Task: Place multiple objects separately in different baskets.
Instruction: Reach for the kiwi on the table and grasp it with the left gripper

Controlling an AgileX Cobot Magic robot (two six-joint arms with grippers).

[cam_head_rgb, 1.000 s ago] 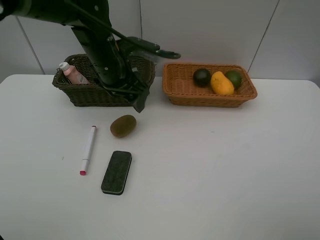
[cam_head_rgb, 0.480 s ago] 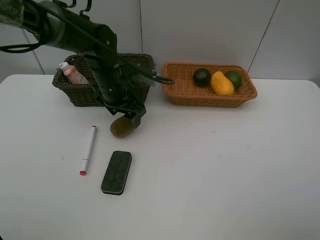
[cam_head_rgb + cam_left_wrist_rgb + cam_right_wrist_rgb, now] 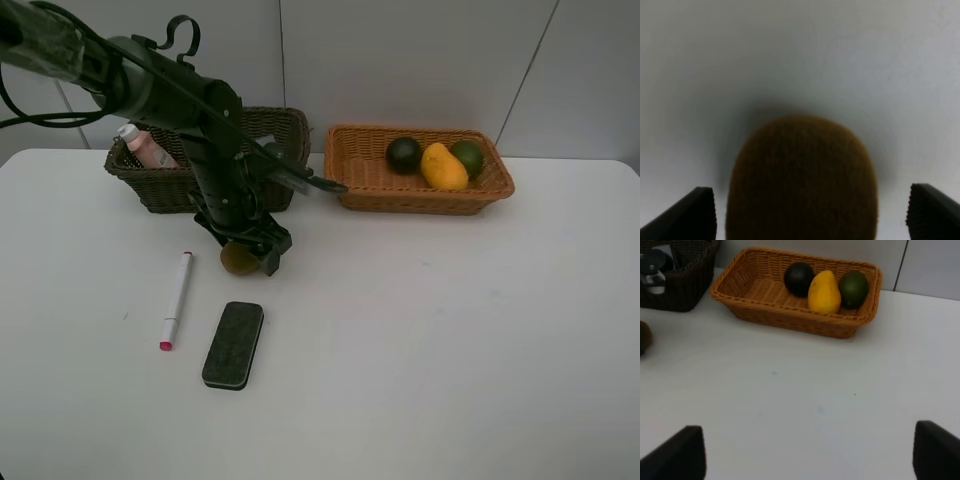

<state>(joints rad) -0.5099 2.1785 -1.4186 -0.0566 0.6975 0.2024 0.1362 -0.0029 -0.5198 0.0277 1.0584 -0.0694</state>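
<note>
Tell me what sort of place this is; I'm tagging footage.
Likely a robot test bench: a white table against plain panelled walls, a black arm over it, a dark basket and a tan basket.

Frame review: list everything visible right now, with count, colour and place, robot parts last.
kiwi: 1, brown, on the table, between the left end effector's fingers
marker: 1, white with pink tip, on the table left of the eraser
eraser: 1, black, on the table
bottle: 1, pink, in the dark basket
dark basket: 1, dark brown, back left
mangosteen: 1, dark, in the orange basket
mango: 1, yellow, same basket
lime: 1, green, same basket
orange basket: 1, orange-tan, back right
table: 1, white
left end effector: 1, black, open
right end effector: 1, black, open, empty
</note>
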